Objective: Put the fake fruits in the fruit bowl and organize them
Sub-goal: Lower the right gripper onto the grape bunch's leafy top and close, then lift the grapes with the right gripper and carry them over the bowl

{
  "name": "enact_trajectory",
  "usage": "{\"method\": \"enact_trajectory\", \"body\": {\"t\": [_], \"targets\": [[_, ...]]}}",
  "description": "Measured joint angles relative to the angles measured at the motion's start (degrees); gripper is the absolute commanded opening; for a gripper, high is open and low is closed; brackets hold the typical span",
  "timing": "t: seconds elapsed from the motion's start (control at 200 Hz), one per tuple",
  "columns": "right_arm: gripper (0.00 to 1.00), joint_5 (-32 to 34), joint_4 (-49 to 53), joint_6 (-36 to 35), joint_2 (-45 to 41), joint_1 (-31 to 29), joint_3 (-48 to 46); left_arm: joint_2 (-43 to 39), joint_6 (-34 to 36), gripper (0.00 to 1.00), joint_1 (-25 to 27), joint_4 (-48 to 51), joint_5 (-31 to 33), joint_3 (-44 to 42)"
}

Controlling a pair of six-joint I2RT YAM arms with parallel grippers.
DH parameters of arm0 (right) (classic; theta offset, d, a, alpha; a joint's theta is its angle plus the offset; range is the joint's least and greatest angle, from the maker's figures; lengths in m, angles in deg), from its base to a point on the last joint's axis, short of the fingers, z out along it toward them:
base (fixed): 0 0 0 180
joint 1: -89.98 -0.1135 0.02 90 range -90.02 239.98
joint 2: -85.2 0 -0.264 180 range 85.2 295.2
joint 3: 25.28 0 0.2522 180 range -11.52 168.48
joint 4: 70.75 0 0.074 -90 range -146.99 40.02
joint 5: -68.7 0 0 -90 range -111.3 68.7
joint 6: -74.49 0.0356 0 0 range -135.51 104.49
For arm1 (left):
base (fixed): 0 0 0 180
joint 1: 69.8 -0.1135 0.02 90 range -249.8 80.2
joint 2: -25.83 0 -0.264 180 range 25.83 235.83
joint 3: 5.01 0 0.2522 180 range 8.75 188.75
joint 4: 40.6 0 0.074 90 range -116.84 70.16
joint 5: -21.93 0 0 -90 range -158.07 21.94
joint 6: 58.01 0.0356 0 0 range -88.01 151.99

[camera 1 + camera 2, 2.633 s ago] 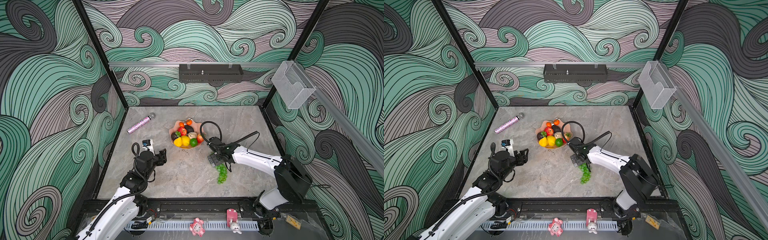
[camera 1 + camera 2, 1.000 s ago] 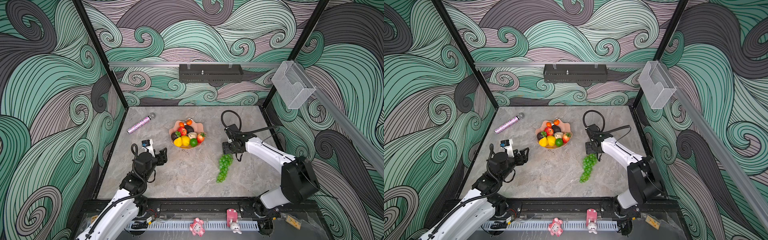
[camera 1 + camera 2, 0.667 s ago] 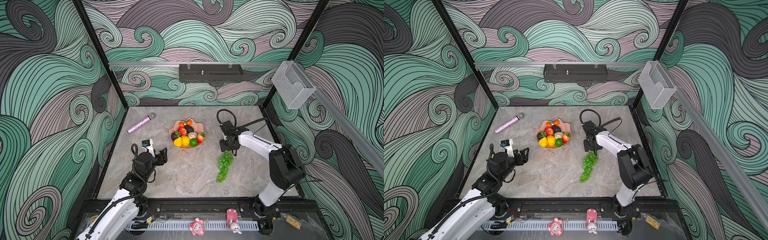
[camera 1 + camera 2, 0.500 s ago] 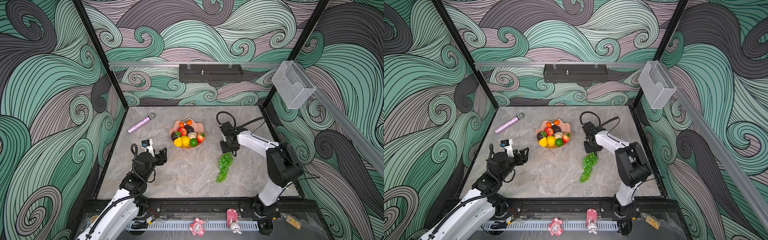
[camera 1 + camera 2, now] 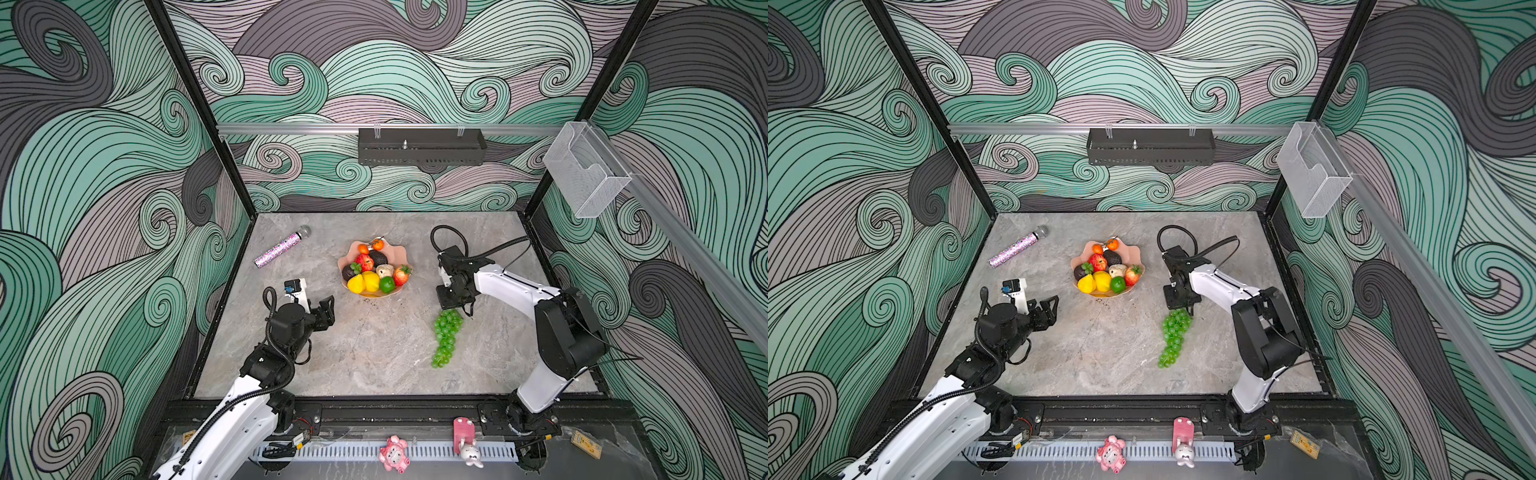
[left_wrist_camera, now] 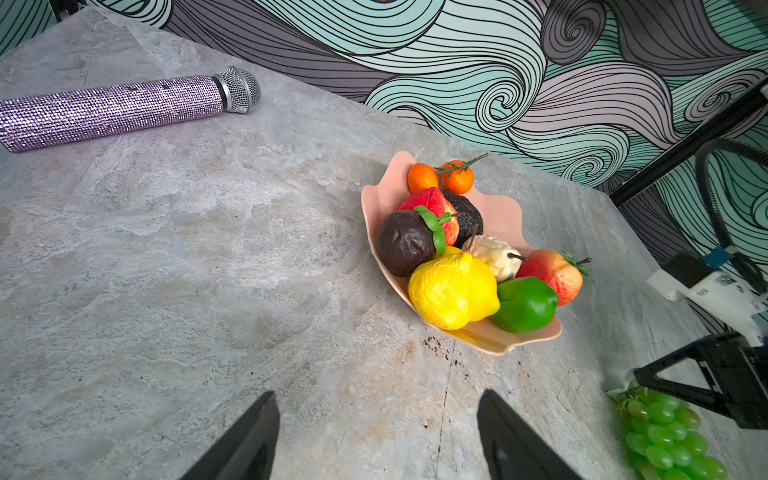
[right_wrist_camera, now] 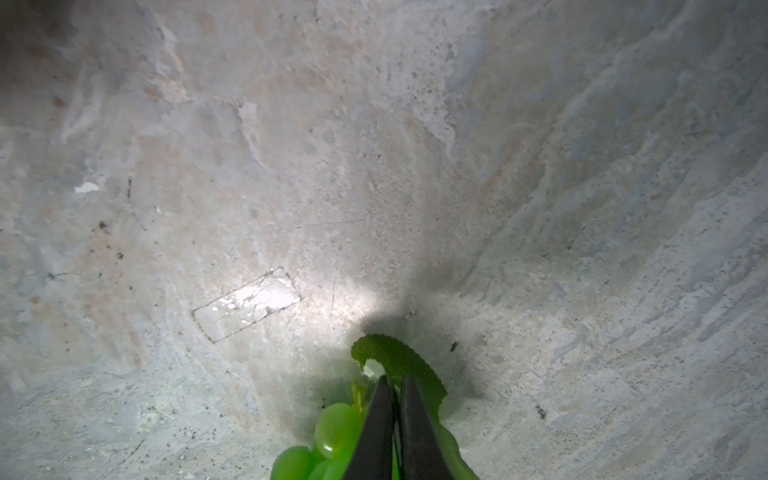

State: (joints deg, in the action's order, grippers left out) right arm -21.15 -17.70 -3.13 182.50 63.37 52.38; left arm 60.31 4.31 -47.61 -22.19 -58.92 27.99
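— Grey stone tabletop (image 5: 374, 353), with swirling green and mauve walls (image 5: 374, 83) on three sides. Where's the fruit bowl?

— The fruit bowl (image 5: 398, 251) sits on the stone around the middle, a bit toward the back wall. It's pink with a scalloped rim.

— What's in it?

— Two tangerines (image 6: 440, 178) are at its back edge. A lemon (image 6: 453, 291) and a lime (image 6: 525, 303) are at its front edge. Between them are a dark avocado (image 6: 405, 243), a cream pear (image 6: 492, 255) and a red fruit with a green leaf (image 6: 428, 203). They're all packed together and touching.

— And the green grapes?

— The green grapes (image 5: 446, 332) are outside the bowl. They lie on the stone to its right and nearer the front edge, well apart from it. The bunch tapers away from the bowl.

— What about the right gripper?

— The right gripper (image 7: 397, 380) is down at the end of the bunch nearest the bowl. Its jaws are pinched almost together on the leaf (image 7: 399, 357) at the stem, and leaf shows on both sides of the fingertips. The bunch itself rests on the stone.

— And the left?

— The left gripper (image 6: 378, 436) hovers to the left of the bowl, nearer the front, and faces it. Its jaws are spread wide with only bare stone between them.

— Anything else?

— A glittery microphone (image 6: 112, 110) lies flat, well to the left of the bowl.
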Motion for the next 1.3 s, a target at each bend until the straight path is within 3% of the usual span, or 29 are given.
{"method": "enact_trajectory", "body": {"t": [0.225,0.62,0.921,1.176,1.246,1.301], "targets": [[0.03,-2.6,-0.3,0.0,-4.0,-3.6,-0.7,1.0,0.0,0.77,-0.1,0.0,-0.2,0.0],[0.03,-6.4,-2.4,0.3,-8.0,-16.2,-0.9,1.4,0.0,0.77,-0.6,0.0,-0.5,0.0],[0.02,-5.8,-3.1,0.2,-10.2,-17.4,-1.1,1.4,0.0,0.77,-0.6,0.0,-0.6,0.0],[0.02,-0.6,-1.6,-0.3,-17.9,-17.4,1.4,1.4,0.0,0.78,-0.6,0.0,-1.1,0.0],[0.02,0.3,-0.7,-0.7,-18.2,-17.1,4.3,1.3,0.0,0.88,-0.6,0.0,-1.5,0.0],[0.01,0.9,-0.5,-1.2,-17.9,-16.8,6.8,1.2,0.0,0.89,-0.6,-0.2,-1.9,0.0]]}}
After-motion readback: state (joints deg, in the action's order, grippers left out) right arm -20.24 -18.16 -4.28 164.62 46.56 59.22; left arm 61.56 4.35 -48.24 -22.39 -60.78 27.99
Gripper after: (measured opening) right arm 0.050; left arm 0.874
